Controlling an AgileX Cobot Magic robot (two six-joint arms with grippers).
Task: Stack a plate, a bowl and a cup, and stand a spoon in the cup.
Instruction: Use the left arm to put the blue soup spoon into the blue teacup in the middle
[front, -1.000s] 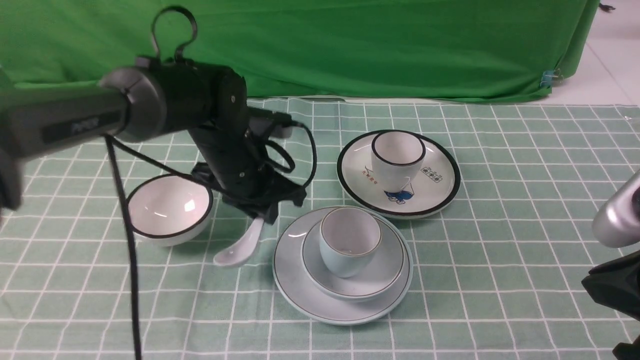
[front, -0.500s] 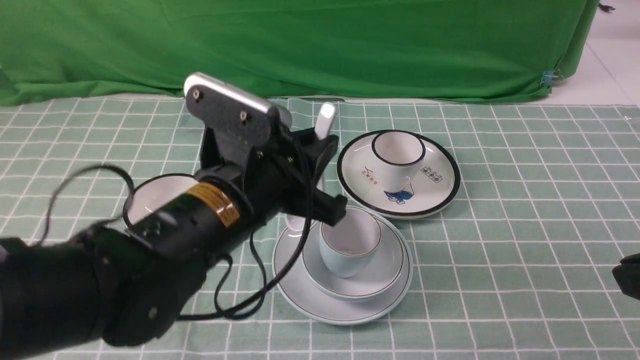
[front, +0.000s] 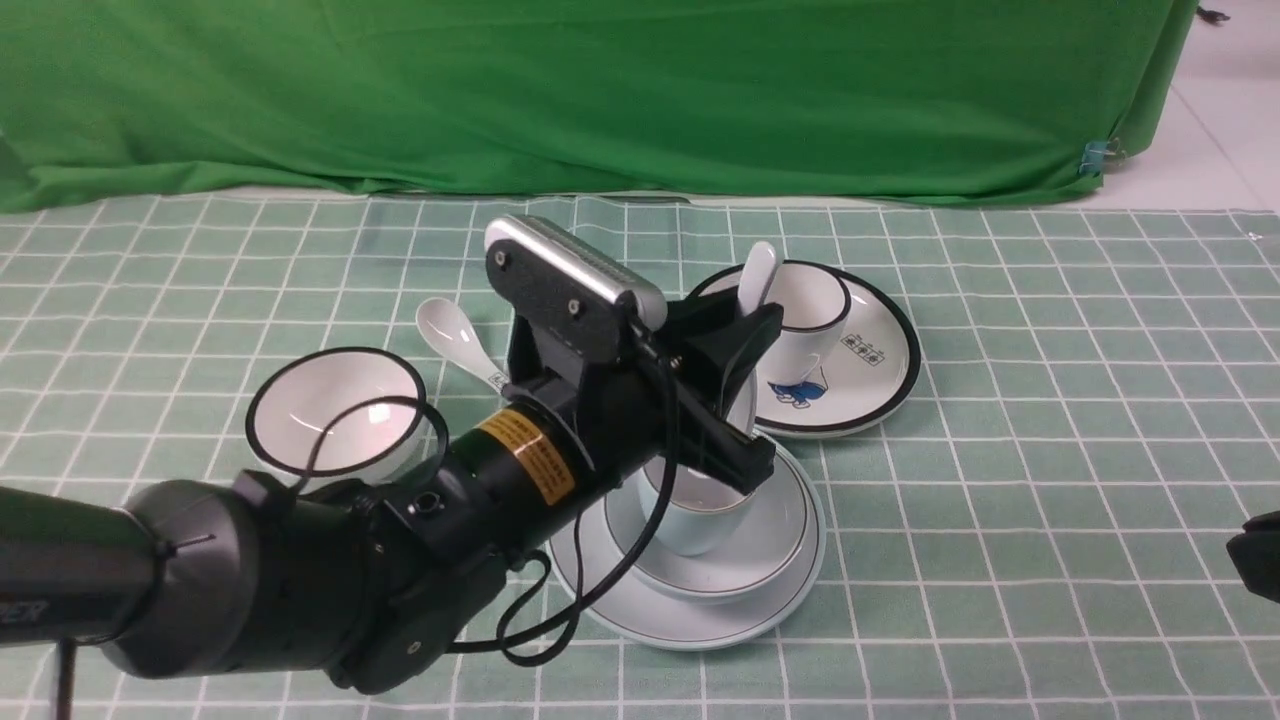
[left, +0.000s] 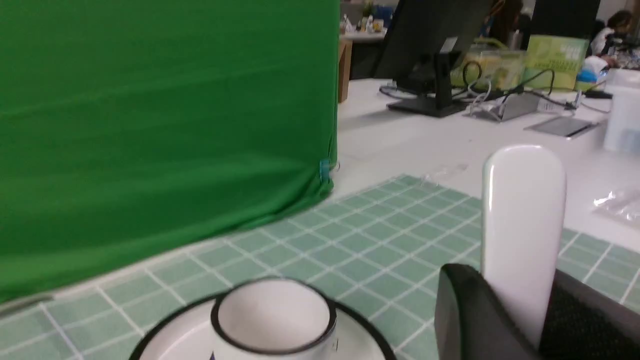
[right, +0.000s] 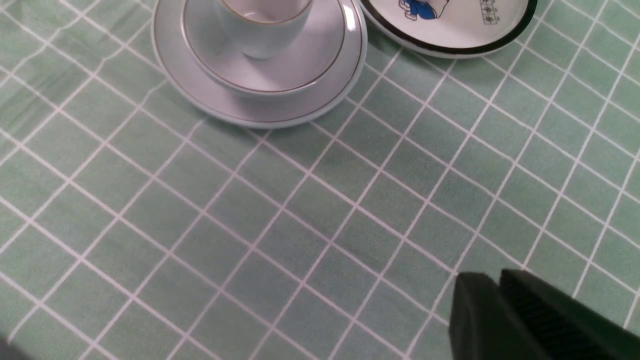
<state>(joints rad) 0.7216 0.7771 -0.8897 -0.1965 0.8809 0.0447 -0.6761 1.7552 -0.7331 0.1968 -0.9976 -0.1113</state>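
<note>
The pale blue plate (front: 690, 612) carries the bowl (front: 762, 560), and the cup (front: 690, 528) stands in the bowl. My left gripper (front: 748, 390) is shut on the plain spoon (front: 757, 272) and holds it nearly upright, right over the cup. The spoon's handle (left: 522, 225) rises between the fingers, and its lower end is hidden behind the gripper (left: 520, 310). My right gripper (right: 497, 295) is shut and empty, high over the cloth to the stack's right. The right wrist view also shows the plate (right: 260, 117), bowl (right: 305, 65) and cup (right: 260, 30).
A black-rimmed cup (front: 815, 305) stands on a black-rimmed printed plate (front: 880, 375) just behind the stack. A black-rimmed bowl (front: 335, 410) sits at the left, with a white marked spoon (front: 455, 335) lying behind it. A green backdrop (front: 600, 90) closes the far edge.
My left gripper has carried the spoon to the right and higher, from beside the stack to over the cup. The marked spoon behind it has come into view.
</note>
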